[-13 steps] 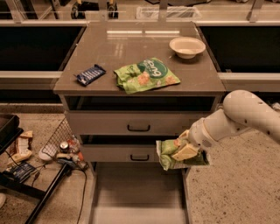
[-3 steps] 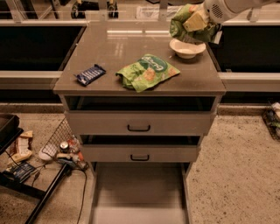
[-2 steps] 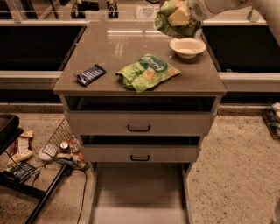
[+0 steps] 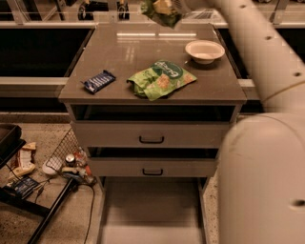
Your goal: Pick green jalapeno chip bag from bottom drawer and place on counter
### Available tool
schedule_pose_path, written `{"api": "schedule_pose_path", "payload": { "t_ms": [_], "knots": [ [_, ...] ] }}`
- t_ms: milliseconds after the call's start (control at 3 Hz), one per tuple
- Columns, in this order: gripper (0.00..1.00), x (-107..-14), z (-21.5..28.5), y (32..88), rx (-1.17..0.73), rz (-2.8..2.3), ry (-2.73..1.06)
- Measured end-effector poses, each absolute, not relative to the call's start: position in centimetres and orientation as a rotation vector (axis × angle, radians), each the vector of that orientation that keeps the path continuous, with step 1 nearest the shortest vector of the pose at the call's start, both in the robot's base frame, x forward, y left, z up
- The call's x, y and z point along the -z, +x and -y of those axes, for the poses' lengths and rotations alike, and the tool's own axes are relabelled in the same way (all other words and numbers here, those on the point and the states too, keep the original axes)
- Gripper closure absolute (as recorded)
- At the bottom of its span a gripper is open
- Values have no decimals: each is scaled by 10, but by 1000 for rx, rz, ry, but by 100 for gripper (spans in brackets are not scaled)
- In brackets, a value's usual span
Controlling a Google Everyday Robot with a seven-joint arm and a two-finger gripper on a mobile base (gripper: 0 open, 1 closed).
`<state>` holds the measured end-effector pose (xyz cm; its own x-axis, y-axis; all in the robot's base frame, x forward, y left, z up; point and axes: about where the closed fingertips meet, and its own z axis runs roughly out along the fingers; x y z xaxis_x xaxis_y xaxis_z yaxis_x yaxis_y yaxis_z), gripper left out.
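Observation:
The green jalapeno chip bag (image 4: 159, 11) hangs at the top edge of the camera view, above the back middle of the counter (image 4: 143, 52). My gripper (image 4: 174, 4) is shut on the bag's top and is mostly cut off by the frame edge. My arm (image 4: 267, 143) rises along the right side and hides that part of the cabinet. The bottom drawer (image 4: 152, 209) is pulled out, showing a bare grey floor.
On the counter lie a larger lime-green bag (image 4: 162, 78), a dark-blue snack bar wrapper (image 4: 99, 81) and a white bowl (image 4: 205, 50). Two grey drawer fronts (image 4: 151, 136) have dark gaps above them. A wire basket with clutter (image 4: 66, 162) and a black stand (image 4: 28, 209) sit on the floor at left.
My gripper has lifted the chip bag out of the bottom drawer and carried it up and leftward, past the bowl, over the back of the counter. My arm now fills the right side.

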<state>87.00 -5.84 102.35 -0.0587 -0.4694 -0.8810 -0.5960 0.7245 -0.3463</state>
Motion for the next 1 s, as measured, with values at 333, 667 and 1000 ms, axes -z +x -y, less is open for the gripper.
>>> {"api": "schedule_pose_path", "payload": {
  "t_ms": [333, 667, 1000],
  "knots": [
    [100, -989, 17, 911, -180, -1720, -825],
    [100, -950, -14, 940, -221, -1770, -791],
    [83, -923, -54, 952, -232, -1802, -835]
  ]
}}
